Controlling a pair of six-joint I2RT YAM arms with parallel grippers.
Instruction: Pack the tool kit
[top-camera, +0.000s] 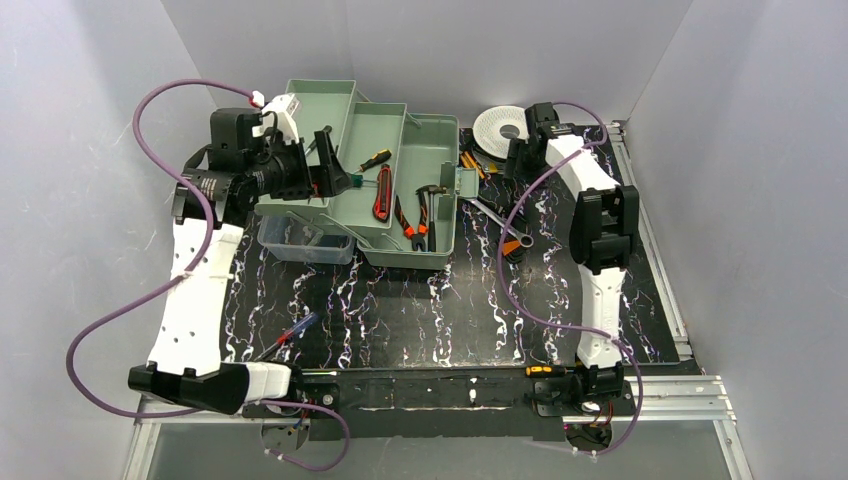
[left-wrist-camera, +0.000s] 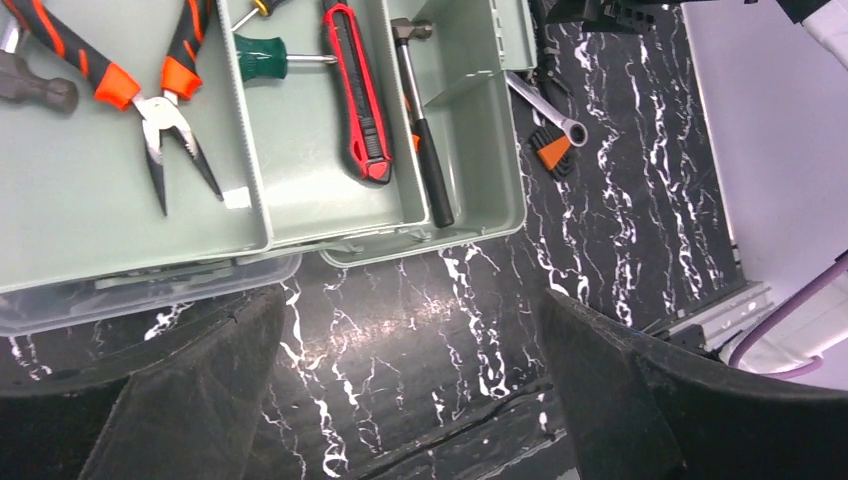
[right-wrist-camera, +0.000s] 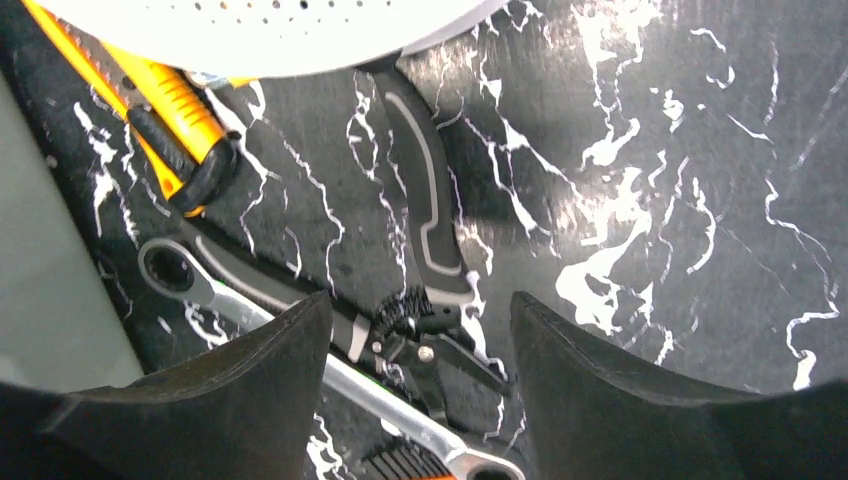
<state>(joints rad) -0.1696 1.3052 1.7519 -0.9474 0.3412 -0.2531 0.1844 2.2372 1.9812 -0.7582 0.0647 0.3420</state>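
Observation:
The tool kit lies open, its sage-green trays spread at the table's back. In the trays lie orange-handled pliers, a red knife, a green-handled screwdriver and a hammer. My left gripper is open and empty above the kit's left side; it looks down past the trays. My right gripper is open and empty, low over black-handled pliers and a silver wrench right of the kit. Yellow-handled tools lie beside them.
A white perforated spool sits at the back right, close to my right gripper. The clear lid juts out below the trays. A blue-and-red screwdriver lies front left. A yellow-and-black tool lies at the front edge.

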